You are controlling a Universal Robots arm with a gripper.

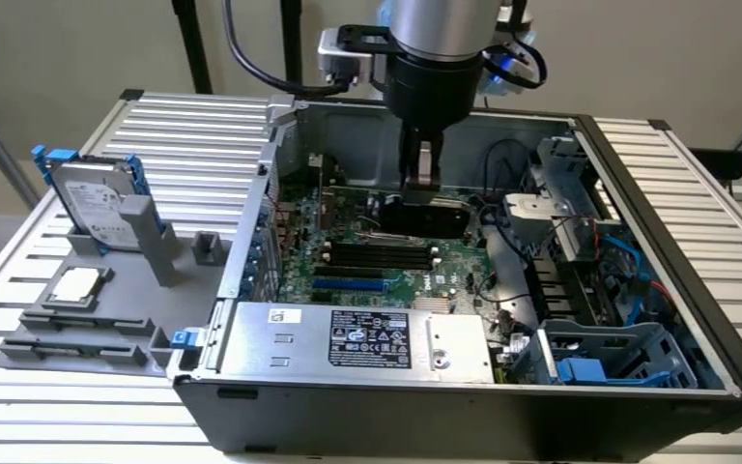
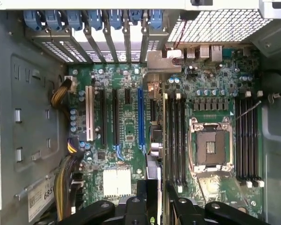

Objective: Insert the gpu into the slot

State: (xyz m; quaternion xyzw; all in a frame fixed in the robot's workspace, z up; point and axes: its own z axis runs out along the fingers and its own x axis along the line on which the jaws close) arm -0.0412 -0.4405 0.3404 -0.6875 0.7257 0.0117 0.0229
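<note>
Rigidity and low weight are expected of the small flat black rectangular gpu card (image 1: 420, 218), pinched by its upper edge between the jaws at the exterior view's centre; fragile circuitry is presumed. The long bright-blue plastic slot (image 1: 349, 286) lies lower left, apart.

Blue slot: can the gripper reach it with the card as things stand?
Probably yes: the gripper holds the card clear of the blue slot, which lies bare with nothing over it.
</note>
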